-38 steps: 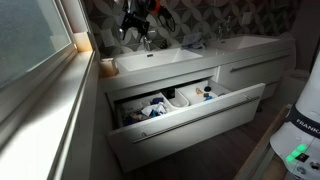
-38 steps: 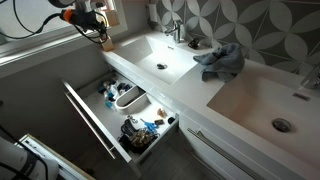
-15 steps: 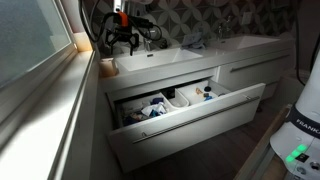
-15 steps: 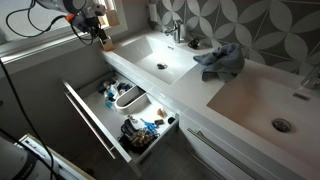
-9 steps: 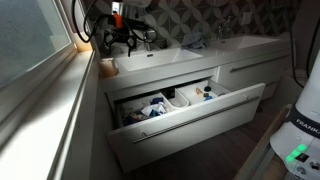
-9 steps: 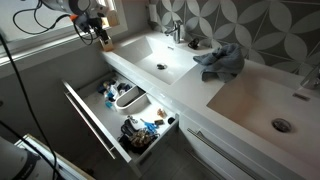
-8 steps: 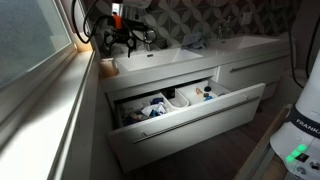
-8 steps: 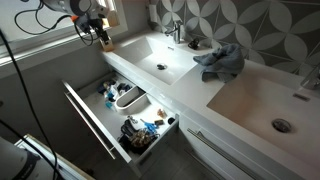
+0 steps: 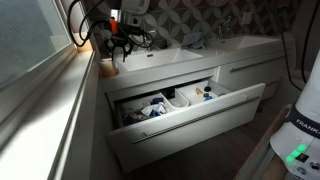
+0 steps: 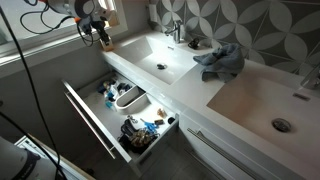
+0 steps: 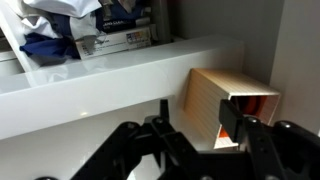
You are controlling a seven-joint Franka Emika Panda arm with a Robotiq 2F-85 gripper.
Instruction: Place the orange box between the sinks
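- We see the black Robotiq gripper (image 9: 119, 46) hanging over the left end of the long white vanity counter (image 9: 205, 58), beside the window (image 9: 30, 40). The same gripper (image 10: 97, 34) shows in both exterior views.
- In the wrist view the gripper (image 11: 198, 140) has its jaws partly open, and we find nothing held between them.
- The small tan cardboard box with an orange face (image 11: 231, 98) lies just past the right finger (image 11: 236, 120), which covers part of it. We cannot tell whether finger and box touch.
- In an exterior view the box (image 9: 108, 67) sits on the far left corner of the counter, left of the near white sink (image 9: 150, 61) and just below the gripper. It also shows in the other direction (image 10: 108, 45), at the counter's corner.
- The second white sink (image 10: 262, 104) lies well to the right, well apart from the box.
- A crumpled grey-blue cloth (image 10: 222, 60) rests on the strip between the two sinks, near a chrome faucet (image 10: 177, 30).
- Below the counter a white drawer (image 10: 90, 122) stands pulled out, filled with small toiletries; it appears too in the wrist view (image 11: 90, 30).
- A grey and white patterned tile wall (image 10: 235, 20) runs behind the sinks.
- At the near right stands a white robot base (image 9: 300, 125) with a green light.
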